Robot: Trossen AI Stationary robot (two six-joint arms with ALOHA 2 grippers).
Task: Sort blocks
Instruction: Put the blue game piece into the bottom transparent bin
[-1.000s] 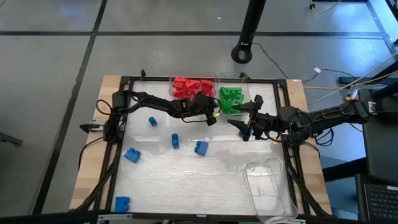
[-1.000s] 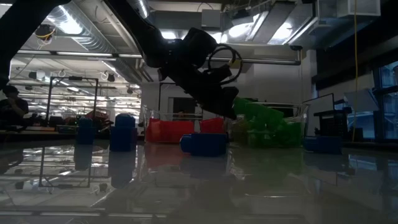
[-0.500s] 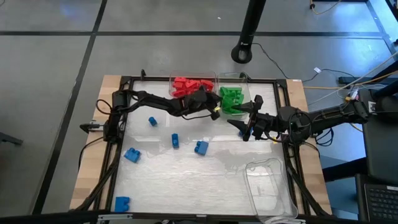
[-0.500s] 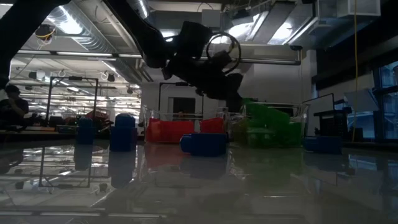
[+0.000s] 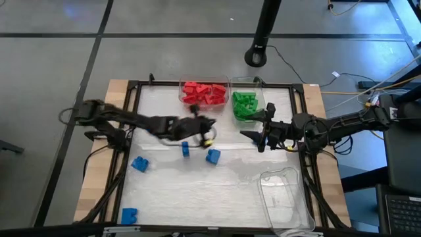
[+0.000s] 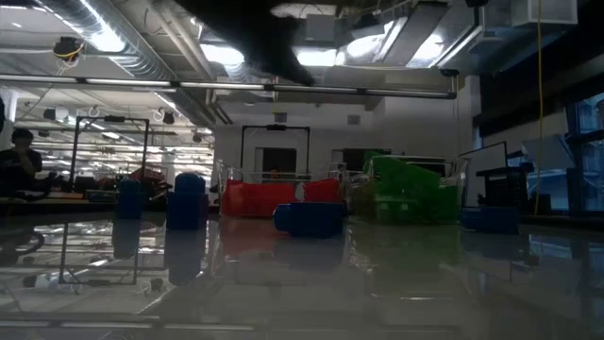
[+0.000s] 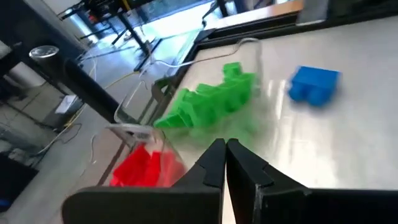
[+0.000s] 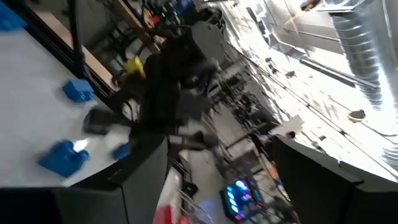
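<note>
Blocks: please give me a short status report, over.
Left gripper shut, empty, mid-table by the loose blue blocks. Right gripper open, empty, near green bin. Red blocks and green blocks binned. Nothing in the way.

Robotics lab: exposed ceiling ducts (image 6: 113, 42), workbenches (image 6: 57, 196).

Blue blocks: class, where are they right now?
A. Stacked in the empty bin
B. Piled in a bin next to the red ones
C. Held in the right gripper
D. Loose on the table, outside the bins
D: the blue blocks lie scattered on the table, none in any bin.
</note>
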